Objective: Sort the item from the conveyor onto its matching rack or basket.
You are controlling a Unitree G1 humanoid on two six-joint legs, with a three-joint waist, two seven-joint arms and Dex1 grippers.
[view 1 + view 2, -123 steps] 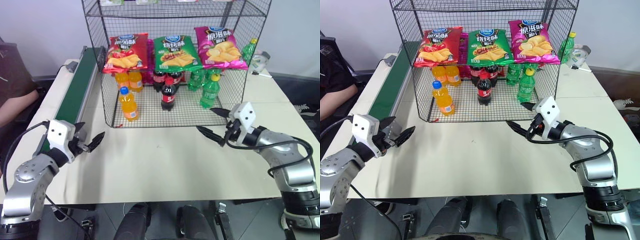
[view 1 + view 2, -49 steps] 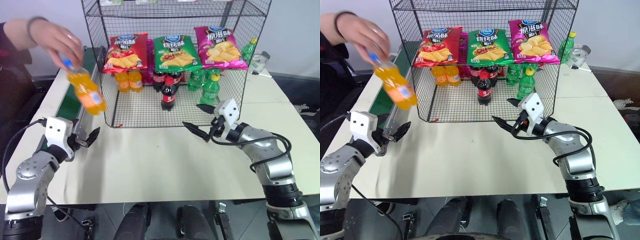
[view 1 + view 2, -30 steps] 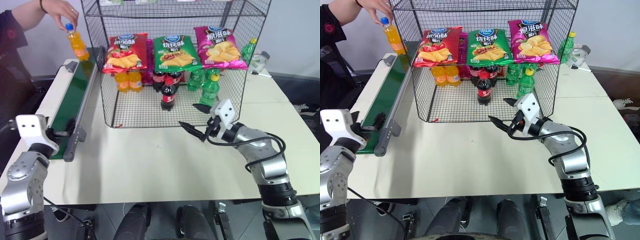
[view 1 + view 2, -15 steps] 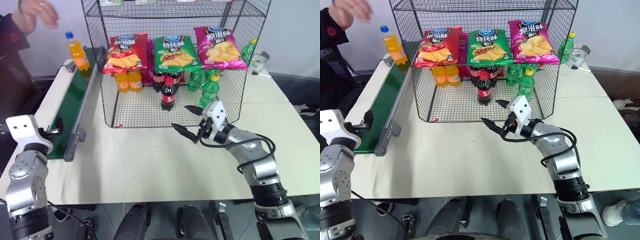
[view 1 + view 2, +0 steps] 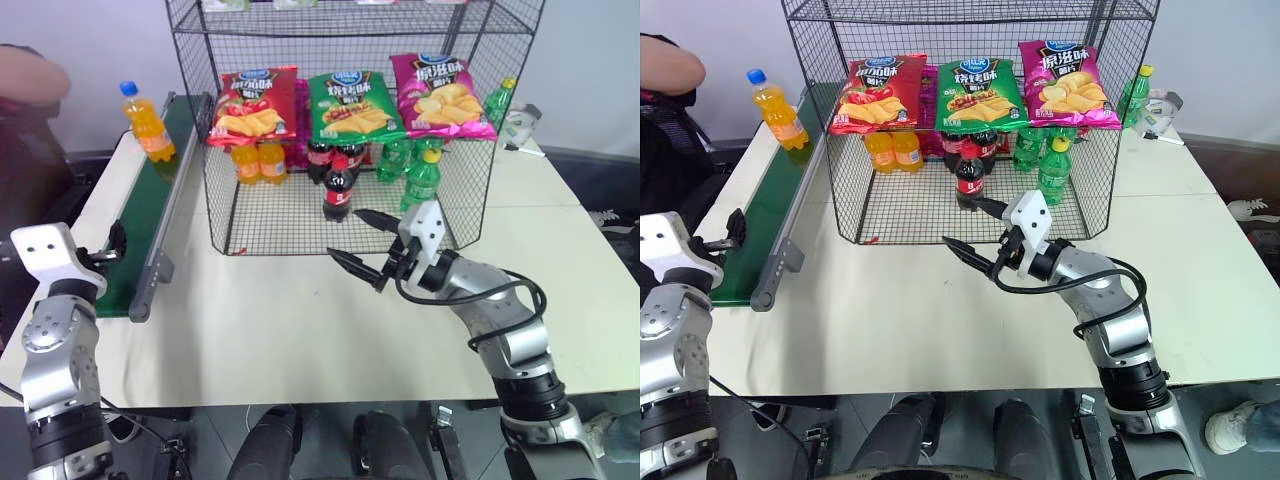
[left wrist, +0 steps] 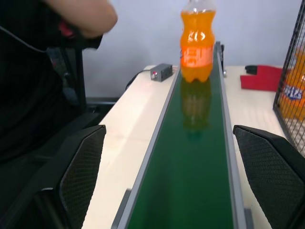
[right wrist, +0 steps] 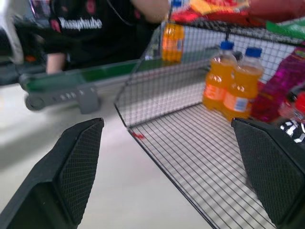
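Pale cream bench (image 5: 300, 330) fills the lower half of the head views, with a grey-white wall behind it. Nearest, at the lower left of the frame, the left hand (image 6: 176, 176) is at the near end of the conveyor (image 5: 140, 215); its two black fingers (image 6: 78, 167) stand wide apart, one on each side of the green belt, and they hold nothing. A little further, near the centre of the frame, the right hand (image 5: 362, 245) hovers over the bench just in front of the rack (image 5: 350, 120). Its fingers (image 7: 76, 167) are also spread wide and empty, pointing toward the left of the frame.

Behind the right hand, on the lowest tier of the black wire rack, stand a dark cola bottle (image 5: 337, 187) with a red cap, some green bottles (image 5: 420, 180) and two orange bottles (image 5: 255, 160). Red, green and pink crisp bags (image 5: 350, 105) hang across the front of the rack, above the bottles.

Furthest, in the upper left of the frame, the orange soda bottle (image 5: 147, 122) with a blue cap stands upright on the far part of the conveyor, well apart from both hands. At the upper left corner a person's arm (image 5: 670, 65) shows, near the bottle but not touching it.
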